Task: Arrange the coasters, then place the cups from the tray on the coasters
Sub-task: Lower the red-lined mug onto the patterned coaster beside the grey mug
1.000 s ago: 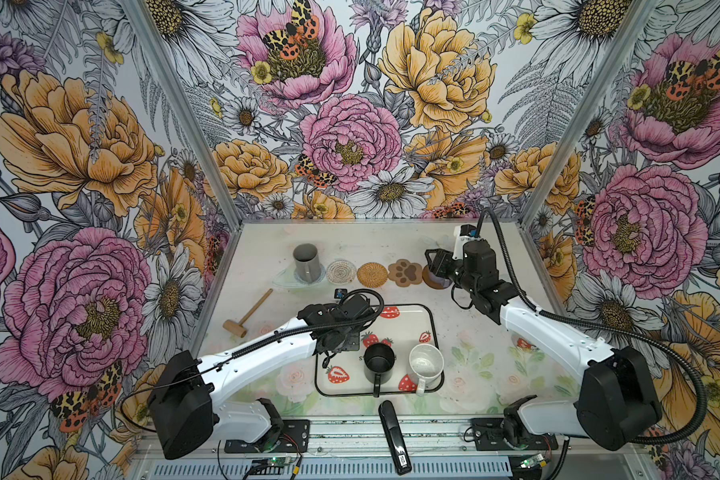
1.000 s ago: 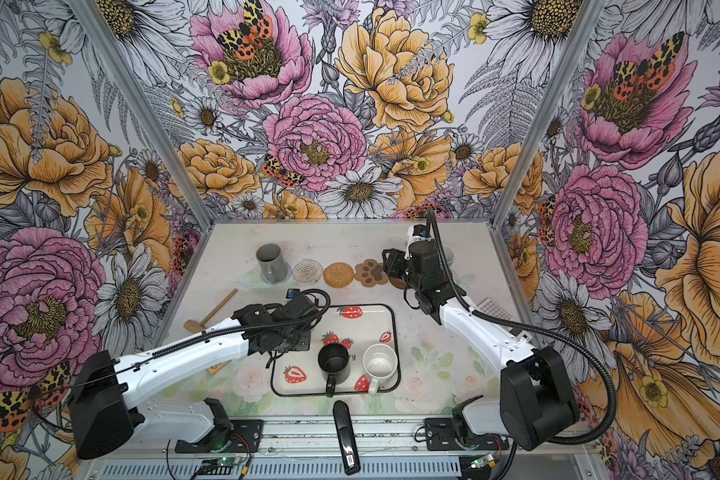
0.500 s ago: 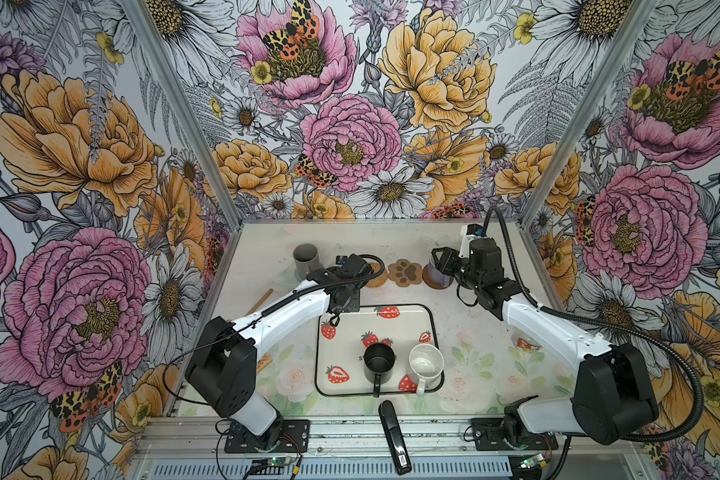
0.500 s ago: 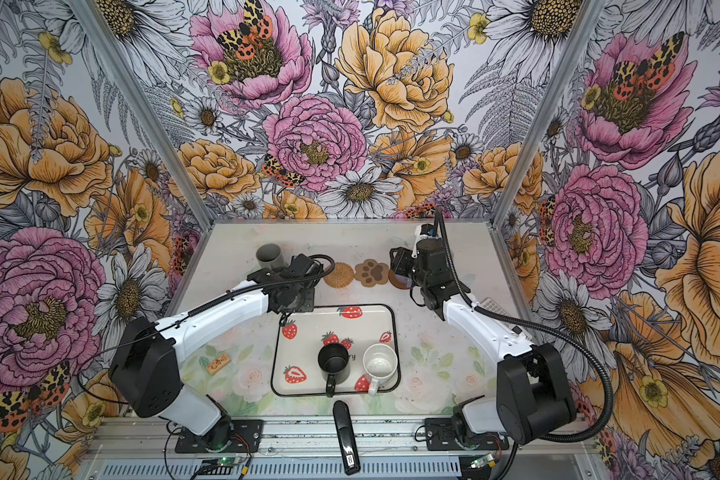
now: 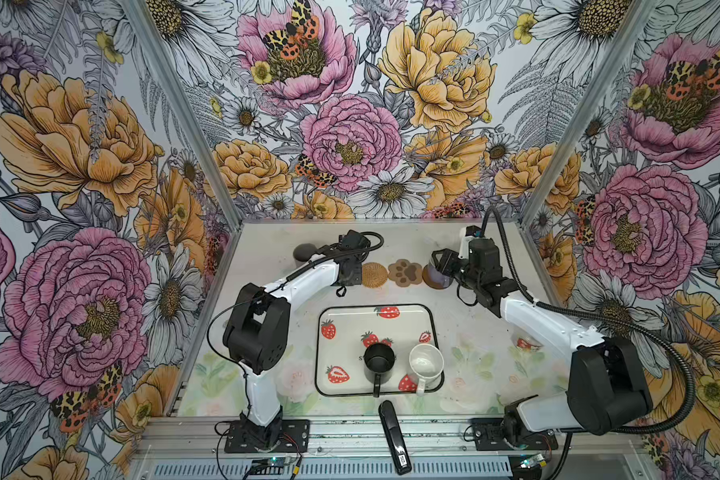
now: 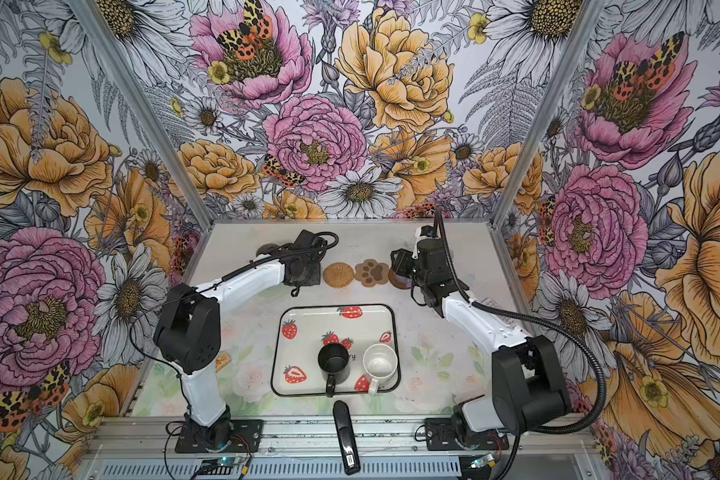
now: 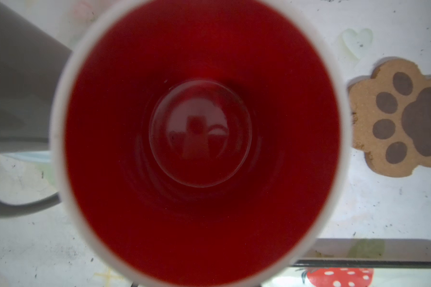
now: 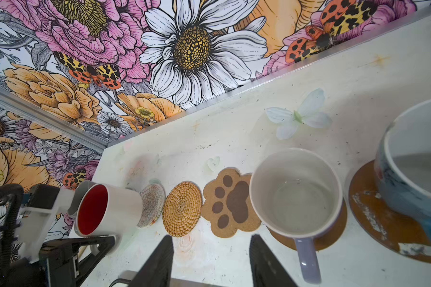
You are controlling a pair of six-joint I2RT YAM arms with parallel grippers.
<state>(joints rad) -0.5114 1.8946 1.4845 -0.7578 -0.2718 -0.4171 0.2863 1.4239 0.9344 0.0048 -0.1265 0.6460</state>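
left pincer (image 8: 95, 246) is clamped on the white mug with red inside (image 8: 110, 208), seemingly by its handle. it carries the mug over the far row, base just beside the clear beaded coaster (image 8: 151, 206); whether they touch i cannot tell. right pincer (image 8: 211, 248) stands apart and empty near the lavender mug (image 8: 296, 193), which sits on a plain brown disc (image 8: 334, 238).

to set this mug down well, i'd centre its foot over the beads, level it and lower slowly — a knobbly bead surface may let glazed ceramic skate. the grey mug (image 7: 15, 99) stands close by, so mind its wall.

further along lie the coiled tan rattan round (image 8: 182, 208), the cork-like paw coaster (image 8: 230, 201) and the light blue mug (image 8: 408, 186) on a scuffed second disc (image 8: 373, 206). the black mug (image 5: 378, 361) and white mug (image 5: 426, 361) wait on the glossy strawberry tray (image 5: 408, 328).
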